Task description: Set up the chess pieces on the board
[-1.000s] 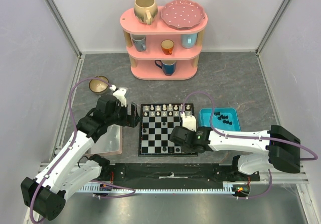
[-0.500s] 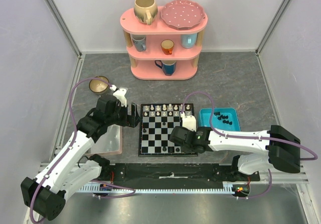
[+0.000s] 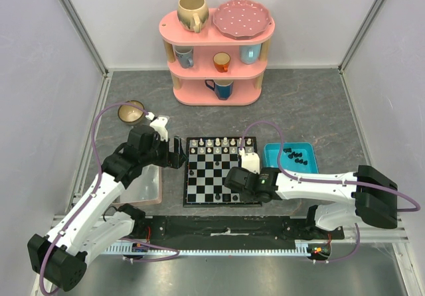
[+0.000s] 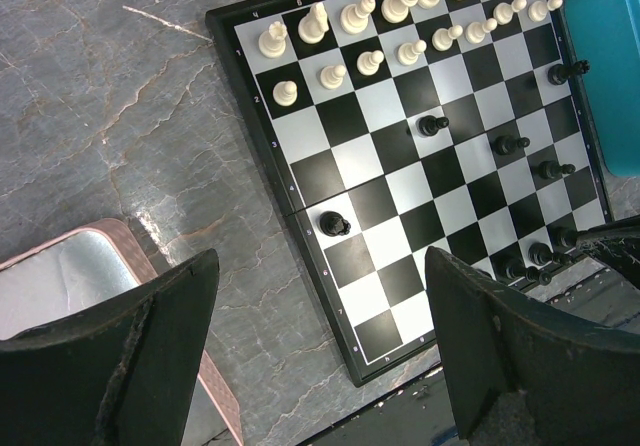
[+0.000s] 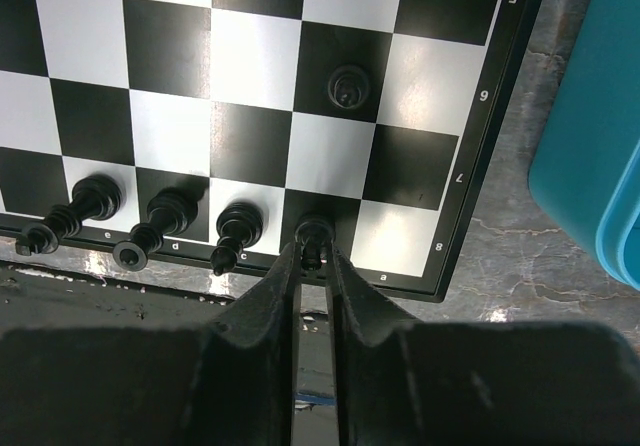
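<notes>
Board (image 5: 250, 56): border print 5, 6, 7, 8 and a, c, d, e; lies beneath the right gripper.
Right gripper (image 5: 313, 266): fingers nearly together, pinching black piece (image 5: 313, 234) on the nearest row.
Left gripper (image 4: 320, 266): spread wide, empty.

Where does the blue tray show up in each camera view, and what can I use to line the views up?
Top external: the blue tray lies just right of the board.
Left wrist: the blue tray is at the upper right edge, cut off.
Right wrist: the blue tray is at the right edge, cut off.
Shared landmark: the board, beside the tray in all three.
</notes>
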Motion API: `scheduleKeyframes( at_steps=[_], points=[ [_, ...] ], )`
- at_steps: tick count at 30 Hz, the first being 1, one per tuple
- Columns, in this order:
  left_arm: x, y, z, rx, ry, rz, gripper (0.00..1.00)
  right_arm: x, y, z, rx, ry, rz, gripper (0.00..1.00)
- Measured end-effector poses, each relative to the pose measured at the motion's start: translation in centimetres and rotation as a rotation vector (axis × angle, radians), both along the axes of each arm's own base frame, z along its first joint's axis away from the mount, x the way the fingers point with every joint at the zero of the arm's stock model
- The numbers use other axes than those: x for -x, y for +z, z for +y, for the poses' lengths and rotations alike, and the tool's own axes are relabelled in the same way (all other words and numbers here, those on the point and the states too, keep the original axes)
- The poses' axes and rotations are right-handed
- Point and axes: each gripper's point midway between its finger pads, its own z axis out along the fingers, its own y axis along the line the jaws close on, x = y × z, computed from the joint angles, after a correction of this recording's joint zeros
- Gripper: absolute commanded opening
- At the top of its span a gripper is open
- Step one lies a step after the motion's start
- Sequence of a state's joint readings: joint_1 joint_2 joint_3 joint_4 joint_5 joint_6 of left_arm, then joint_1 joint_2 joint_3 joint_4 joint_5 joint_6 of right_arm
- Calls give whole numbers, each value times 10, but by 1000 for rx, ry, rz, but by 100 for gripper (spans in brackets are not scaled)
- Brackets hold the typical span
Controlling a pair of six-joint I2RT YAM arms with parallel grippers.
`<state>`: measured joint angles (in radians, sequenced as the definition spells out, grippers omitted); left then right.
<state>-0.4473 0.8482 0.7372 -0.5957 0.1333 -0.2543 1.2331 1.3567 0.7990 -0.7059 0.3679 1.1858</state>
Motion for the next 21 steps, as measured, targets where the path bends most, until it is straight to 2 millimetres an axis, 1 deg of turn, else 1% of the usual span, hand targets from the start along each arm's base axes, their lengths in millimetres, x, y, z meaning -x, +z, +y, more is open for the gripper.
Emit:
scheduleKeyframes(
  at_steps=[4,7,15,21],
  points=[
    [0,0,0,0,-1,0,89,1,0,-1,6,0,2,27],
    [0,0,0,0,-1,0,89,1,-1,-2,10,0,3,31],
    [0,0,0,1,-1,0,89,1,-2,-2,13,0,5,33],
    [0,0,0,1,-1,0,89,-2,7,4,-6,-1,-7,35]
  ],
)
